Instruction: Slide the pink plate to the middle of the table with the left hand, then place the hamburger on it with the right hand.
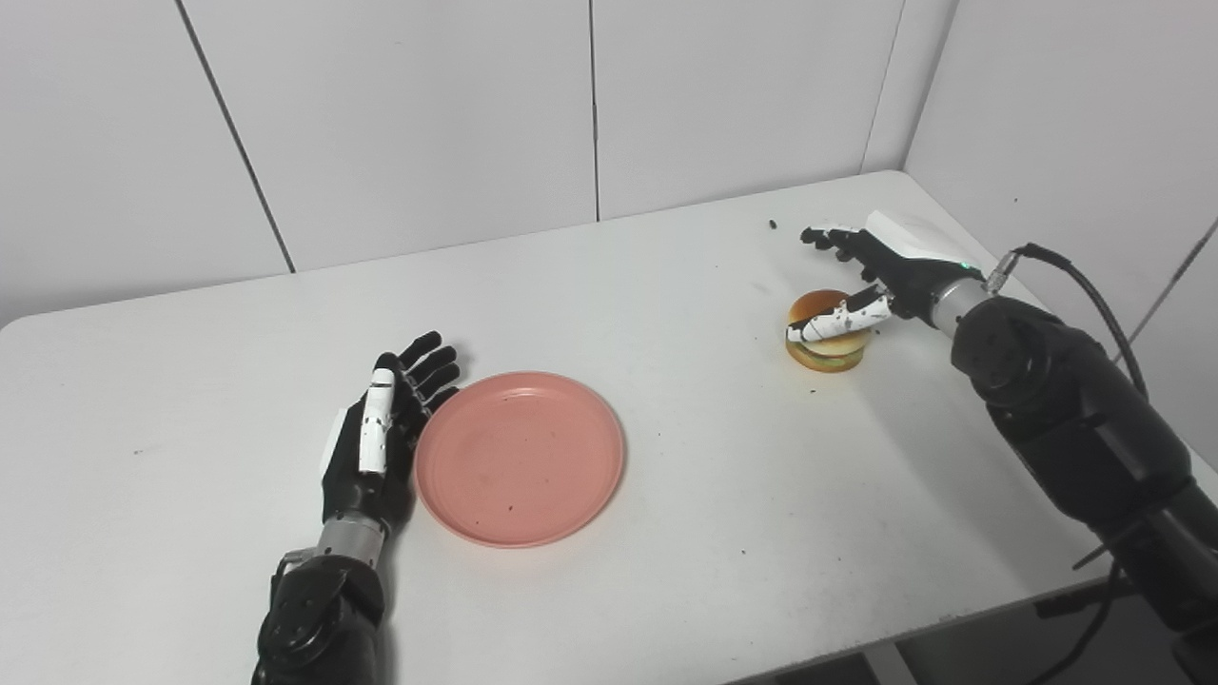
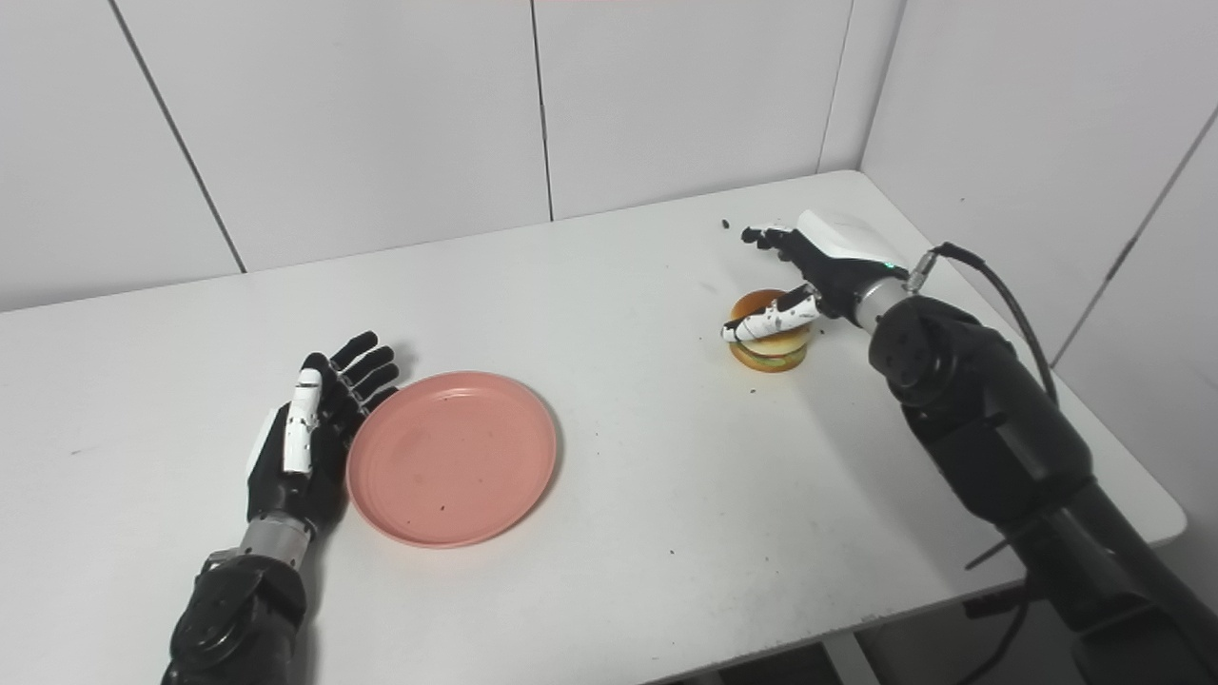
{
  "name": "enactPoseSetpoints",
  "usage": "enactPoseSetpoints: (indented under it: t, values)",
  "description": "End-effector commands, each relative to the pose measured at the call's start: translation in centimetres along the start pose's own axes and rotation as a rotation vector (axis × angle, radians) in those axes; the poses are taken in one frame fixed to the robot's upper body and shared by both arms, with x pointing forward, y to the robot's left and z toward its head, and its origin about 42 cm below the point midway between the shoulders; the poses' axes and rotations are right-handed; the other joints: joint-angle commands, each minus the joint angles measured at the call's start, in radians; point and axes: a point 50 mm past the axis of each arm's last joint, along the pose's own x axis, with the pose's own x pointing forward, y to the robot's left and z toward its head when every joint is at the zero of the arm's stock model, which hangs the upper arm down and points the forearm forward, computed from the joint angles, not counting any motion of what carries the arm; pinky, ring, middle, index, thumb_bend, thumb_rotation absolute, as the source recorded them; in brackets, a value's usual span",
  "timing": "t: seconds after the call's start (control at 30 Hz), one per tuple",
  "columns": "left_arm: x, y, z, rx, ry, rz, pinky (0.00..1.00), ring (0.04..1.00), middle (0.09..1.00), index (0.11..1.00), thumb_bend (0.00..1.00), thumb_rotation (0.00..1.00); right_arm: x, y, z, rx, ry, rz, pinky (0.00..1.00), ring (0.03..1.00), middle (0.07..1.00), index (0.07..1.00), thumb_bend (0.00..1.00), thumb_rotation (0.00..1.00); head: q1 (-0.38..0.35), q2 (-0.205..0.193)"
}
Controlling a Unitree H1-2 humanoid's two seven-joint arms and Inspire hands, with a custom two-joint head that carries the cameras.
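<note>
The pink plate [image 1: 520, 457] lies flat on the white table [image 1: 666, 533], left of centre. My left hand [image 1: 381, 428] rests open against the plate's left rim, fingers straight and pointing away from me. At the right rear stands the hamburger [image 1: 826, 331], upright on the table. Around it is my right hand [image 1: 871, 276], open: the thumb crosses the bun's near side and the fingers reach past its far side, spread apart. I cannot tell whether the thumb touches the bun. In the right eye view the hamburger [image 2: 767, 333] shows behind the thumb, with the plate [image 2: 453, 458] further left.
White wall panels close off the back and right of the table. A small dark speck [image 1: 773, 225] lies near the far edge behind the right hand. The table's front edge [image 1: 856, 647] runs close to my right forearm.
</note>
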Motion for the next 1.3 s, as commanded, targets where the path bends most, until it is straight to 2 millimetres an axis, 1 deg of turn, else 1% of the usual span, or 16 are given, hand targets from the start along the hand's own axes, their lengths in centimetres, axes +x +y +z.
enactPoseSetpoints:
  t: [0.0,0.17,0.4,0.53,0.63,0.67,0.73,0.77,0.8,0.87,0.9,1.1,1.13,1.17,1.2,1.27]
  values:
    - [-0.4,0.1,-0.7,-0.009,0.045,0.009,0.81,0.834,0.807,0.767,0.4,1.0,0.3,-1.9,0.4,-0.068,-0.017,-0.042,0.72,0.836,0.874,0.87,0.79,0.45,0.001,0.0]
    - [-0.4,0.0,-0.8,-0.005,0.048,0.013,0.82,0.835,0.805,0.764,0.4,1.0,1.0,-0.9,0.0,-0.106,0.002,-0.005,0.75,0.855,0.881,0.873,0.8,0.49,0.003,0.002]
    - [-0.6,-0.2,-0.7,-0.012,0.05,0.011,0.81,0.83,0.799,0.755,0.4,1.0,1.9,0.9,-0.7,-0.104,-0.008,0.041,0.75,0.859,0.877,0.868,0.83,0.45,0.006,0.006]
    - [-0.6,-0.3,-0.7,-0.024,0.049,0.007,0.81,0.829,0.798,0.757,0.4,1.0,2.6,1.9,-0.7,-0.126,0.006,0.06,0.75,0.851,0.875,0.866,0.84,0.43,0.01,0.007]
    - [-0.6,-0.3,-0.6,-0.019,0.045,0.007,0.81,0.828,0.8,0.758,0.4,1.0,2.8,2.5,-0.3,-0.158,0.013,0.058,0.72,0.831,0.864,0.857,0.8,0.36,0.013,0.008]
    - [-0.6,-0.3,-0.7,-0.019,0.044,0.007,0.81,0.828,0.8,0.758,0.4,1.0,2.8,2.6,-0.1,-0.166,0.007,0.05,0.69,0.799,0.839,0.843,0.75,0.3,0.014,0.008]
    - [-0.6,-0.4,-0.6,-0.023,0.046,0.009,0.81,0.828,0.801,0.759,0.4,1.0,2.8,2.8,0.0,-0.176,-0.007,0.021,0.68,0.782,0.825,0.835,0.73,0.28,0.014,0.008]
    - [-0.6,-0.4,-0.6,-0.025,0.048,0.01,0.81,0.829,0.801,0.76,0.4,1.0,2.7,2.9,0.1,-0.18,-0.015,0.003,0.5,0.616,0.693,0.803,0.64,0.16,0.014,0.008]
    - [-0.6,-0.4,-0.6,-0.027,0.05,0.01,0.81,0.83,0.802,0.76,0.4,1.0,2.7,2.9,0.0,-0.178,-0.034,-0.033,0.44,0.559,0.648,0.793,0.61,0.13,0.014,0.008]
    - [-0.6,-0.5,-0.5,-0.028,0.055,0.007,0.81,0.833,0.806,0.766,0.4,1.0,2.6,2.9,0.0,-0.169,-0.058,-0.091,0.28,0.391,0.504,0.713,0.55,0.02,0.014,0.01]
    - [-0.6,-0.5,-0.5,-0.029,0.055,0.007,0.81,0.833,0.806,0.766,0.4,1.0,2.6,2.8,0.1,-0.169,-0.071,-0.118,0.28,0.386,0.5,0.708,0.55,0.01,0.015,0.011]
    - [-0.7,-0.6,-0.4,-0.021,0.053,0.005,0.81,0.834,0.806,0.765,0.4,1.0,2.5,2.7,0.2,-0.164,-0.107,-0.249,0.16,0.262,0.471,0.614,0.55,0.0,0.019,0.013]
    - [-0.7,-0.6,-0.4,-0.018,0.054,0.006,0.81,0.834,0.805,0.763,0.4,1.0,2.4,2.7,0.3,-0.16,-0.115,-0.265,0.13,0.223,0.469,0.591,0.55,0.0,0.019,0.013]
    - [-0.7,-0.7,-0.4,-0.02,0.053,0.007,0.81,0.834,0.805,0.763,0.4,1.0,2.3,2.6,0.5,-0.15,-0.122,-0.28,0.13,0.22,0.469,0.589,0.55,0.0,0.022,0.014]
    - [-0.6,-0.7,-0.4,-0.021,0.052,0.008,0.81,0.833,0.804,0.762,0.4,1.0,2.3,2.5,0.7,-0.141,-0.126,-0.292,0.12,0.197,0.469,0.529,0.53,0.0,0.024,0.014]
    - [-0.6,-0.7,-0.4,-0.024,0.051,0.007,0.81,0.831,0.803,0.761,0.39,1.0,2.1,2.4,1.1,-0.125,-0.131,-0.304,0.12,0.195,0.469,0.499,0.52,0.0,0.024,0.014]
